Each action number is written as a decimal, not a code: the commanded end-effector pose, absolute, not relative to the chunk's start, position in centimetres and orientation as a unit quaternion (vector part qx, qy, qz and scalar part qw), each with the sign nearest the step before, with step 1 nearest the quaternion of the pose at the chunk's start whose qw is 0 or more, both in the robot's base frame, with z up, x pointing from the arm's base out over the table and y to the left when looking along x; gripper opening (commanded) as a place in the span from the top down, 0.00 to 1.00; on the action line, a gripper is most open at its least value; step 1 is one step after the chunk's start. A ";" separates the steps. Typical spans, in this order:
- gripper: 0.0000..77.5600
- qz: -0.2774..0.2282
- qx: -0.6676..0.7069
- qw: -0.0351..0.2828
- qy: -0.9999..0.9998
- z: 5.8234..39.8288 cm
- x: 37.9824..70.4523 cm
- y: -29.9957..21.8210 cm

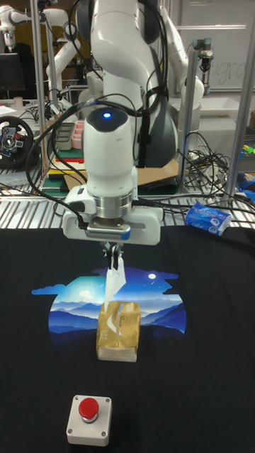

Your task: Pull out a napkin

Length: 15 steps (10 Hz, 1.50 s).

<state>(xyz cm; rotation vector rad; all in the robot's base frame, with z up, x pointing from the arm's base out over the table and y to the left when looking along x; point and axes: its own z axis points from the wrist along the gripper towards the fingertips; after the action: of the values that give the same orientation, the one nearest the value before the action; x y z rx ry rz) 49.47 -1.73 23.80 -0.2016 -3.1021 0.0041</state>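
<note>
Gripper point(112, 250) is pinching the white napkin point(113, 277) tight — it's already out of the tissue box point(119, 330) directly below.

A red button box point(89, 418) sits near the front edge; a blue packet point(210, 218) lies far right.

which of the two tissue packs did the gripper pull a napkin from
The tan tissue box on the black cloth, directly under the gripper, with a white napkin already pulled from it. The blue tissue pack lies untouched behind.
</note>
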 end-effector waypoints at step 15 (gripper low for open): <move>0.99 -0.003 -0.085 0.015 -0.996 22.6 42.1 1.4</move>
<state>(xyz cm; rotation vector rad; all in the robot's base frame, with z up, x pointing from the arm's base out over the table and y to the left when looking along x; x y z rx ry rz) 43.63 0.50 22.67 -0.2382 -3.1026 -0.0034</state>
